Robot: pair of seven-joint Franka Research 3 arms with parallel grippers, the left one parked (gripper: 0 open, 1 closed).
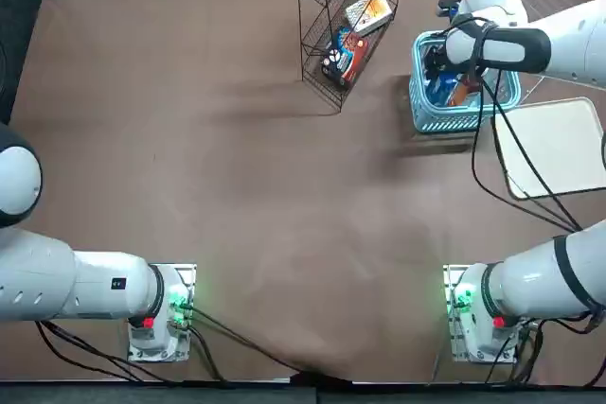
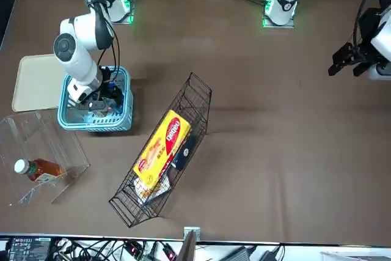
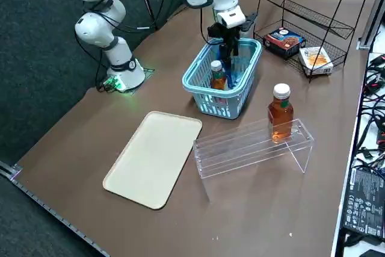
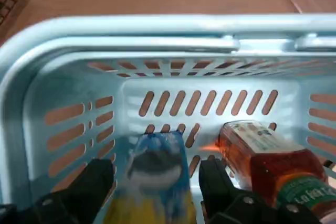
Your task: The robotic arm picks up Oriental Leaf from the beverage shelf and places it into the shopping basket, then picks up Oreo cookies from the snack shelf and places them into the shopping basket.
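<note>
brown table (image 1: 237, 186); at one o'clock overhead, my right gripper (image 4: 155, 174) points down into the basket (image 4: 157, 24), spread wide around the partly cut-off oreo packet (image 4: 157, 182), near a tea bottle (image 4: 270, 163).

And there's the cream tray (image 3: 153, 159) flat on the table (image 3: 252, 221), the yellow Bebeto packet (image 2: 162, 150) leaning in the rack's upper tier, a dark blue-and-red packet (image 3: 284, 41) lower down beside a white-and-orange box (image 3: 316, 59).

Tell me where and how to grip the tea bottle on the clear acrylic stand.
Grip the tea bottle around its amber body, below the white cap. I'd come from above, one finger down each side: it stands upright, cap up, slim enough to straddle. The right claw is open at the light blue basket, so it must move over first.
</note>
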